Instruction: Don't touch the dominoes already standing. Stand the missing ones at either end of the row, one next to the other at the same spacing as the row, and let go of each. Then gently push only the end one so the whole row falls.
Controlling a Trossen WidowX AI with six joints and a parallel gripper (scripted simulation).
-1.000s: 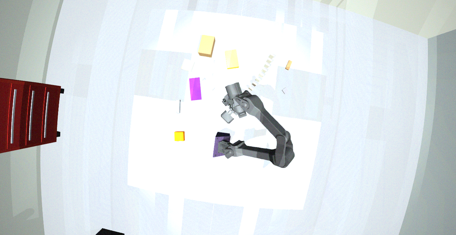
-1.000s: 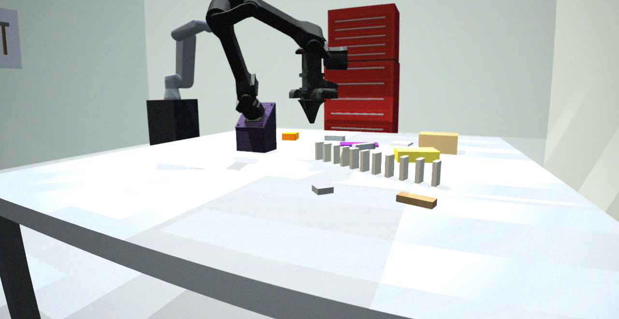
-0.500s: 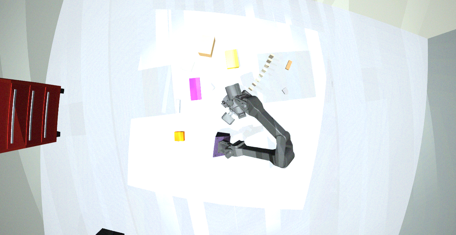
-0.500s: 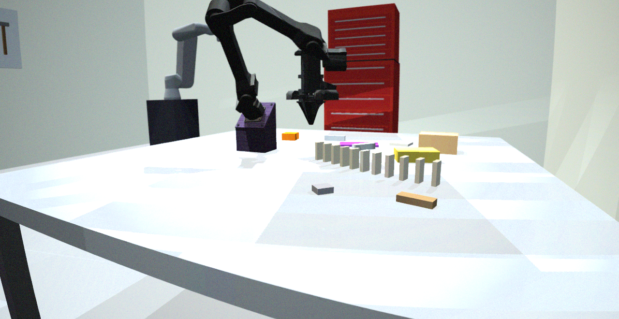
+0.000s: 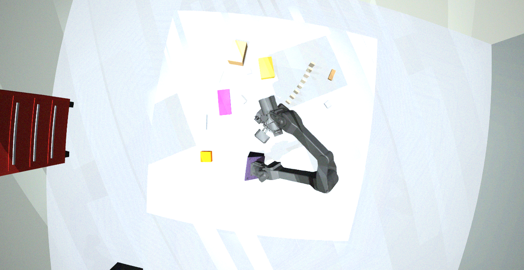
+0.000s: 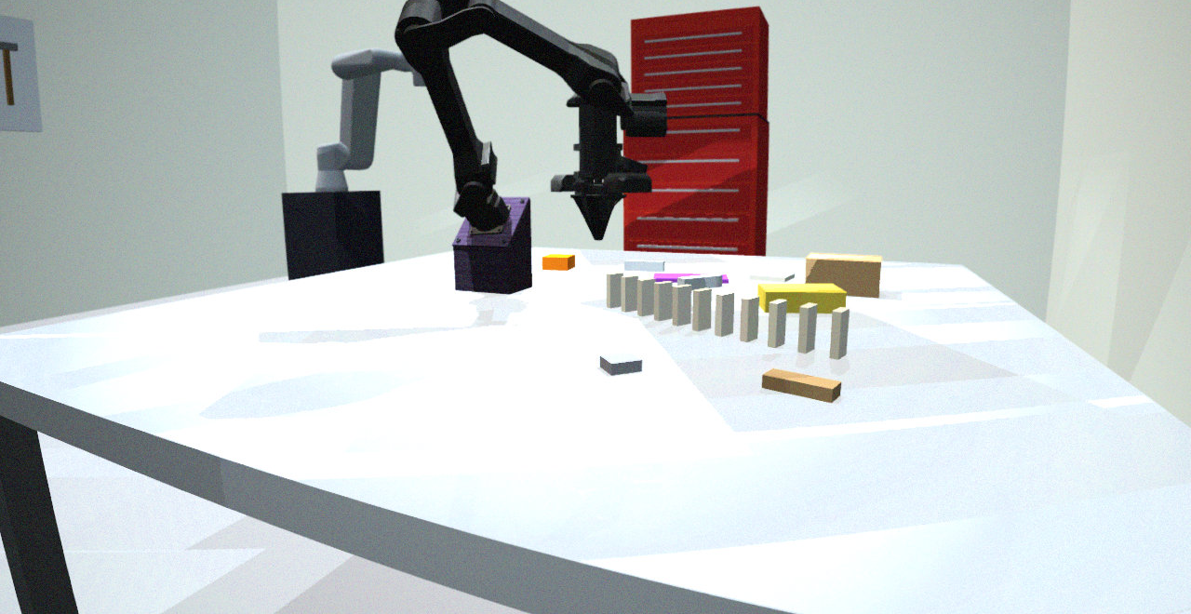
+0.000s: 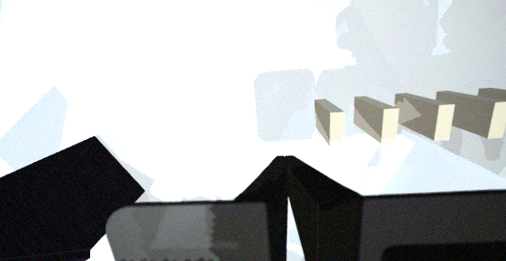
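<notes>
Several pale dominoes stand upright in a slanted row, with roughly even gaps. One end domino (image 5: 287,102) (image 6: 613,290) (image 7: 337,128) is the closest to my gripper (image 6: 597,237) (image 7: 285,164). The other end domino (image 5: 312,64) (image 6: 838,333) stands on the far side from the arm base. My gripper is shut and empty, its fingertips together. It hangs well above the table, off the arm-side end of the row and clear of the dominoes. In the top view the arm hides its fingertips. In the wrist view several dominoes stand to the right of the fingertips.
A brown block (image 5: 331,74) (image 6: 801,385) and a small grey piece (image 5: 328,104) (image 6: 620,364) lie on one side of the row. A yellow block (image 5: 266,67) (image 6: 801,299), a tan box (image 6: 842,276) and a magenta plate (image 5: 224,102) lie on the other. An orange block (image 5: 206,156) (image 6: 558,261) lies farther off.
</notes>
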